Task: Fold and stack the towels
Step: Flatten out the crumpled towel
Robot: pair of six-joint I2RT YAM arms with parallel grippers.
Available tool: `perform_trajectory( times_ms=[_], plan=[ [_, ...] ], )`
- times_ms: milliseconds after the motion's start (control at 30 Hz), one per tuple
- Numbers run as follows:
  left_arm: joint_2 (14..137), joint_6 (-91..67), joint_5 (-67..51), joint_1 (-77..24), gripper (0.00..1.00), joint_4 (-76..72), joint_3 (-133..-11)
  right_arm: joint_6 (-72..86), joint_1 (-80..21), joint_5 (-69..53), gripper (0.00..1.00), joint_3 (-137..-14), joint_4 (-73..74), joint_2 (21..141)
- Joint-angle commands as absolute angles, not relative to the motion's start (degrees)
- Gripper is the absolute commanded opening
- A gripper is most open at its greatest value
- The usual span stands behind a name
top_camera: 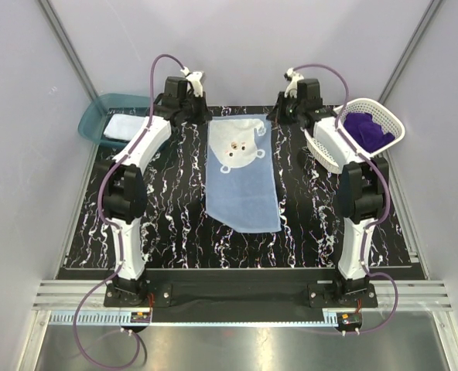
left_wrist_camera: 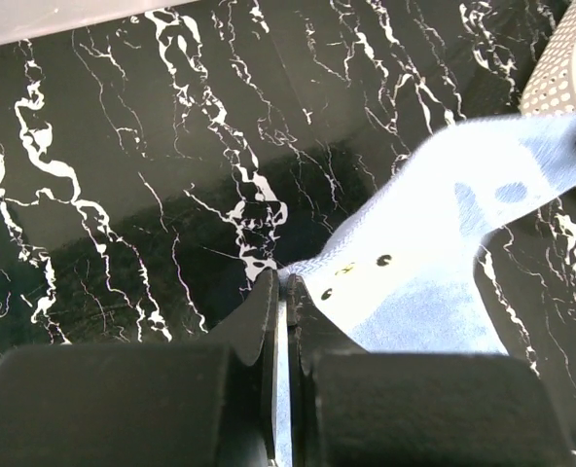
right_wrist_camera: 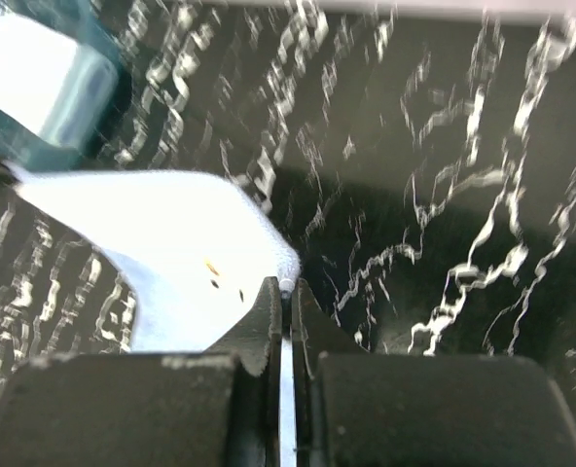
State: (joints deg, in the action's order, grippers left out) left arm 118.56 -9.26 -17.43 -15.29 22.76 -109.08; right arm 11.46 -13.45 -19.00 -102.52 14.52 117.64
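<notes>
We see the light blue towel [top_camera: 244, 182] lying mid-bench [top_camera: 167, 224]. The left jaws and the right jaws are each clamped on one of its far corners. The white towel [top_camera: 121, 125] lies in the teal bin [top_camera: 90, 124] far left, and the purple towel [top_camera: 367, 127] in the white basket [top_camera: 322, 143] far right.

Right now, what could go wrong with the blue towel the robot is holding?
1. The left gripper and right gripper each pinch only the very edge of a corner of the blue towel, so a corner might slip out when pulled.
2. The basket sits close beside the right arm; a swing could bump it.
3. The towel lies a bit slanted, so the fold may come out crooked.
</notes>
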Motion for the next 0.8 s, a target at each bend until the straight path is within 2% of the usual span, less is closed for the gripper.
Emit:
perform_trajectory(
  times_ms=[0,100,133,267,433,533,633,767],
  plan=[
    [111.6,-8.5,-19.5,-15.1,0.0,19.6,-110.0,9.1,-12.8,-18.7,0.0,-113.6,19.1,115.0],
    [102.9,-8.8,-16.5,-16.3,0.0,19.9,-104.7,11.9,-13.4,-20.7,0.0,-110.5,22.2,107.8],
    [100.7,-9.3,-15.7,-17.0,0.0,20.5,-103.3,12.9,-14.1,-21.2,0.0,-108.1,22.6,102.1],
    [90.0,-7.9,-16.8,-19.4,0.0,30.6,-99.7,12.6,-20.5,-22.6,0.0,-94.6,26.0,87.0],
    [66.6,-11.2,-16.8,-24.4,0.0,33.6,-84.1,15.9,-25.2,-29.1,0.0,-79.8,26.9,63.8],
    [55.5,-16.7,-20.0,-28.8,0.0,32.3,-80.0,18.8,-25.5,-34.4,0.0,-73.8,25.2,52.8],
    [50.1,-22.9,-21.6,-32.4,0.0,30.5,-77.0,24.9,-25.6,-36.9,0.0,-69.4,20.8,46.2],
    [51.0,-26.9,-23.6,-34.1,0.0,29.8,-77.6,30.5,-25.7,-35.6,0.0,-70.7,17.3,42.0]
  ],
)
